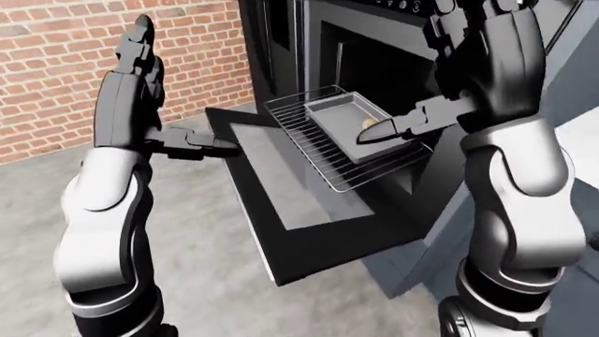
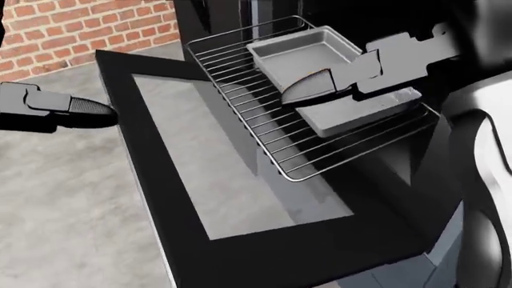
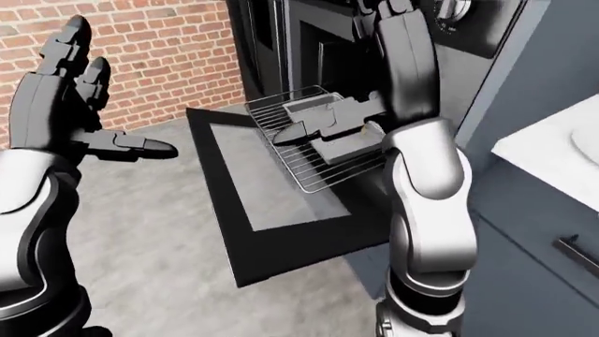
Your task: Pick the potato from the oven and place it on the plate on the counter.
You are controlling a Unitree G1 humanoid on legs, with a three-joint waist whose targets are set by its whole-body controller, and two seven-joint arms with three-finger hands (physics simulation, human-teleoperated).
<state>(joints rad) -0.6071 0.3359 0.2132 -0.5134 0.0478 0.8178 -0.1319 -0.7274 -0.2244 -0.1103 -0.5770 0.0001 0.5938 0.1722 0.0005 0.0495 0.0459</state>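
Note:
The potato lies in a grey baking tray on the pulled-out wire rack of the open oven. Only a tan sliver of it shows in the left-eye view. In the head view my right hand hovers over the tray with fingers stretched out, open, and covers the potato. My left hand is open too and hangs over the floor left of the oven door, holding nothing. The plate is not clearly visible.
The black oven door with its glass pane hangs open below the rack. A brick wall stands at the left. A white counter top over blue-grey cabinets lies at the right.

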